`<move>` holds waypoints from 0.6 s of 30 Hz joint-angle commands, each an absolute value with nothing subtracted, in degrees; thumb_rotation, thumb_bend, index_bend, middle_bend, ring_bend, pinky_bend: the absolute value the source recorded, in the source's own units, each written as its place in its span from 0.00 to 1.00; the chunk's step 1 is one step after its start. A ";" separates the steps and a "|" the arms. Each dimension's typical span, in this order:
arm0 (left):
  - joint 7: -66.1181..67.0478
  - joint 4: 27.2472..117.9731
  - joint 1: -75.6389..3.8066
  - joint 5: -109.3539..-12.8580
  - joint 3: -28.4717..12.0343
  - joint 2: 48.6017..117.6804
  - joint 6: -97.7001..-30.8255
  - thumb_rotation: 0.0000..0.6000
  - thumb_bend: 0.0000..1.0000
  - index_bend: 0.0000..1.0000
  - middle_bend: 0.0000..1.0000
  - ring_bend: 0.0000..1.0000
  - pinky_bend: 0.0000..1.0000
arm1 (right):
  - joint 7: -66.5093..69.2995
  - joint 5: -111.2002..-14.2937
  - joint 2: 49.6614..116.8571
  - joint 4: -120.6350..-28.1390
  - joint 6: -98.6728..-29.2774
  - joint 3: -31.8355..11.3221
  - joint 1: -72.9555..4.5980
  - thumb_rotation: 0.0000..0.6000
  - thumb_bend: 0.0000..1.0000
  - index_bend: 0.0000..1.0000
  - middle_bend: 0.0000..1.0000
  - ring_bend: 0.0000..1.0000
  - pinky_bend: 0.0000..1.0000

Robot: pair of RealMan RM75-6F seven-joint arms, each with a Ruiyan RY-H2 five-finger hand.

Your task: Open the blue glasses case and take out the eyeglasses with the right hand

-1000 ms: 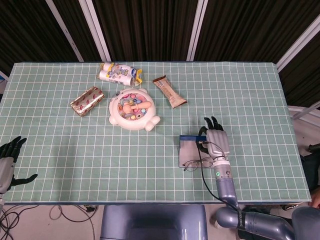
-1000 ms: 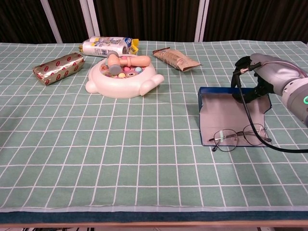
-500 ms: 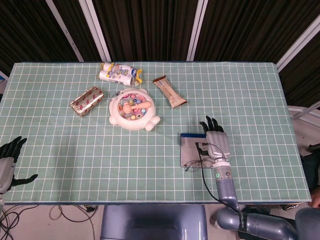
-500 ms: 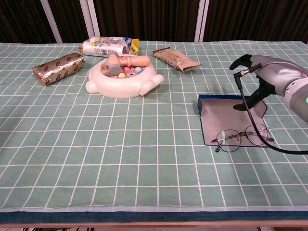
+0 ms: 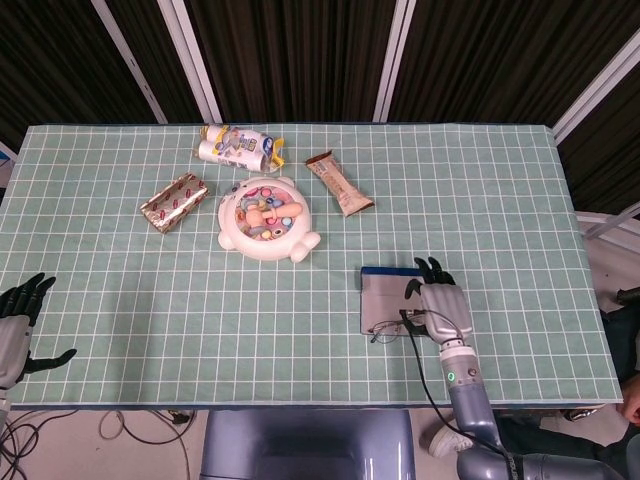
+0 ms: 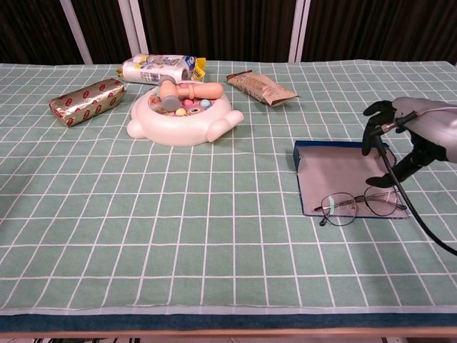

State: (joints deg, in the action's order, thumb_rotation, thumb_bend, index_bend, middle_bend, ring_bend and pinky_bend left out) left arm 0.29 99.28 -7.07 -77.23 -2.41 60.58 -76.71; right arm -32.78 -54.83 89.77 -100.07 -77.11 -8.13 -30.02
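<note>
At the near left corner, above the bench top, the left hand hangs with fingers spread and nothing in it. Toward the far left of the bench lie one foil-wrapped bar, one white printed packet, one white toy tray with a small hammer and coloured pieces in it, and one brown snack bar. Near the front right lies one blue glasses case, opened flat, with a pale grey lining and a dark blue rim. One pair of thin wire-framed eyeglasses rests across the case's near edge, its lenses round and clear. The right hand is at the right side of the case, fingers parted and holding nothing; its dark fingertips reach over the case's right edge just beyond the eyeglasses' right lens, though whether they touch the case cannot be told.
</note>
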 commanded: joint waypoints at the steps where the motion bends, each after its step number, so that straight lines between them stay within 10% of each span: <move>1: 0.41 99.27 -7.03 -77.32 -2.39 60.63 -76.85 1.00 0.06 0.00 0.00 0.00 0.00 | -32.95 -55.29 89.51 -100.58 -76.96 -7.12 -29.37 1.00 0.29 0.51 0.13 0.00 0.20; 18: 0.49 99.29 -7.04 -76.83 -2.51 60.66 -76.67 1.00 0.06 0.00 0.00 0.00 0.00 | -33.21 -55.13 91.97 -98.48 -75.63 -6.61 -28.39 1.00 0.35 0.53 0.14 0.00 0.20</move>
